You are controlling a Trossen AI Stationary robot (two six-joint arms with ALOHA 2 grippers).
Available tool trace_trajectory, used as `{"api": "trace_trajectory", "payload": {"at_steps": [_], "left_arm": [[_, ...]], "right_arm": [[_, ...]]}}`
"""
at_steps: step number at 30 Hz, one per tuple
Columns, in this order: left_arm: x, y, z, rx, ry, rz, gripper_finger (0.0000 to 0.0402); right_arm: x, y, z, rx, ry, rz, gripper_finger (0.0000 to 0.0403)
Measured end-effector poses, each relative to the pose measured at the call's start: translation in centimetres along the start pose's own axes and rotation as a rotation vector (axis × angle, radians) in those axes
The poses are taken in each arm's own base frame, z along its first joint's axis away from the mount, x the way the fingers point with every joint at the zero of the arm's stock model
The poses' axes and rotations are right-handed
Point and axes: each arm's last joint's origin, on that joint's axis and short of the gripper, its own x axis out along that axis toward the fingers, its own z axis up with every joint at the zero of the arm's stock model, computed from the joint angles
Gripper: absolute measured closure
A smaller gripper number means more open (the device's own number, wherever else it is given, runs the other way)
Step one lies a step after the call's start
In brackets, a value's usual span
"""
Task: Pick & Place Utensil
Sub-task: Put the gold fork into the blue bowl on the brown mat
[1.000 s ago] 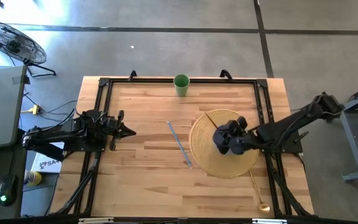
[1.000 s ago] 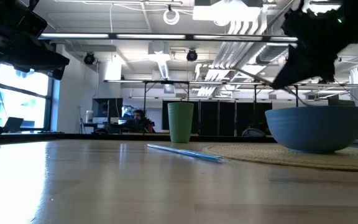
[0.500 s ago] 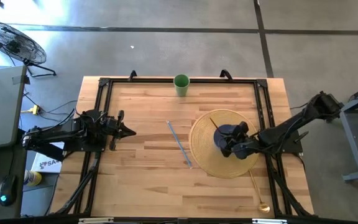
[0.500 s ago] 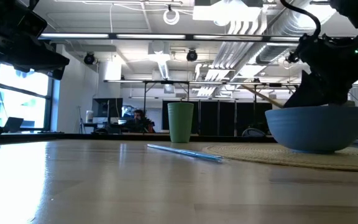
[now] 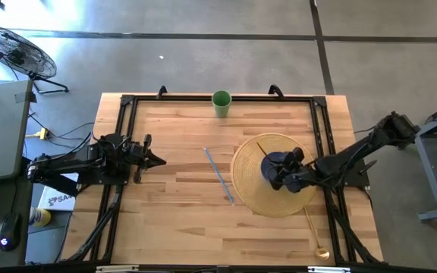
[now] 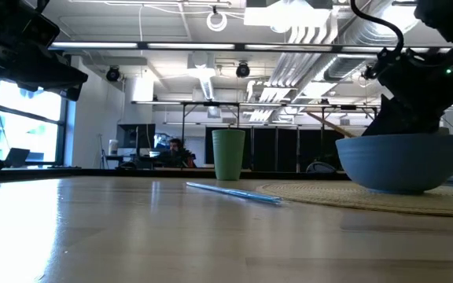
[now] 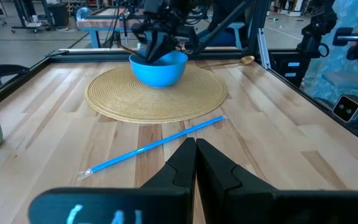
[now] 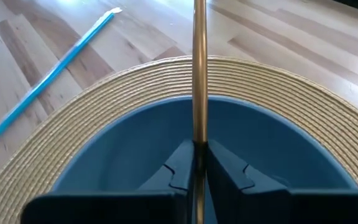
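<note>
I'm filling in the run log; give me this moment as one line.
right pincer: shut on gold utensil, over blue bowl on woven mat | left pincer: shut, idle at table's left | blue straw: on table

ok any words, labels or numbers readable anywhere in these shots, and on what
"SA": dark letters on the white box on the floor beneath the left arm; the rest is hidden.
White marks on the body of the left claw: cut off at the picture's edge, not readable.
No text shows on the green cup, the blue bowl, or the gold utensil held by the right claw.
</note>
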Motion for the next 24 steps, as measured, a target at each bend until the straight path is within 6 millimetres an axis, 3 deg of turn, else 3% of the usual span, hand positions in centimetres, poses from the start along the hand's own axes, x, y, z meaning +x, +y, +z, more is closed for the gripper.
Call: {"api": "trace_trajectory", "payload": {"at_steps": [24], "left_arm": [[0.0, 0.0, 0.0, 0.0, 0.0, 0.0, 0.0392]], "right_arm": [[0.64, -0.42, 0.45, 0.022, 0.036, -0.009, 0.036]]}}
